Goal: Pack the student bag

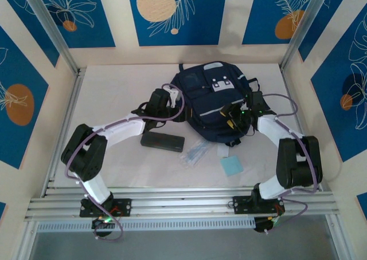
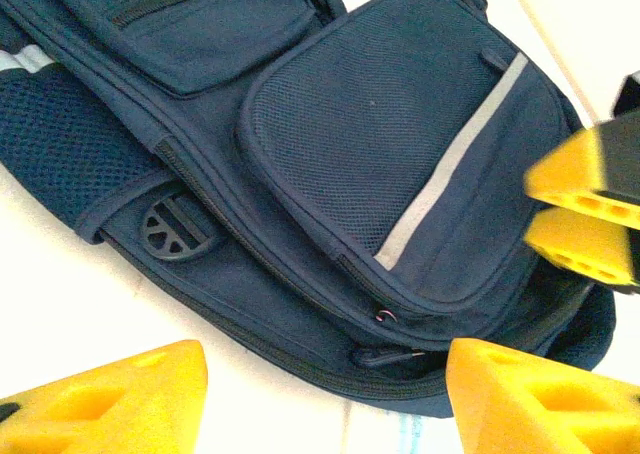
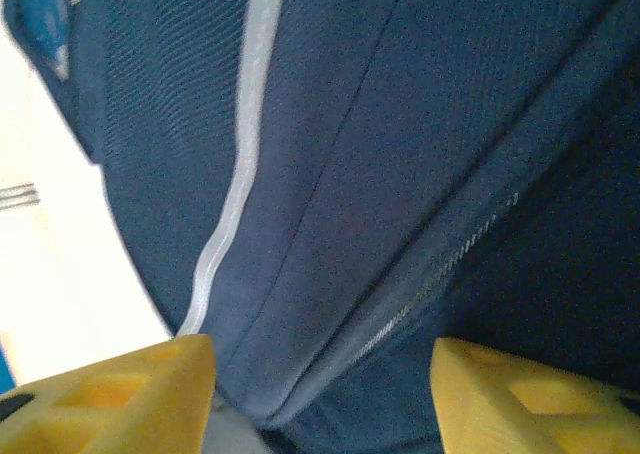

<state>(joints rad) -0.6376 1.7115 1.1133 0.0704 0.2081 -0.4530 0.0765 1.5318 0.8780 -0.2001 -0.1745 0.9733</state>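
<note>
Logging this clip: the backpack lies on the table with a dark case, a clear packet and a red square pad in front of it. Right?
No: the square pad in front of the backpack is light blue, not red; the top external view shows it.

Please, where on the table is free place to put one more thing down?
The far-left corner, between the student bag and the left rail, is bare. Crowded: the strip before the bag, where the black case, clear packet and blue pad lie close together.
</note>
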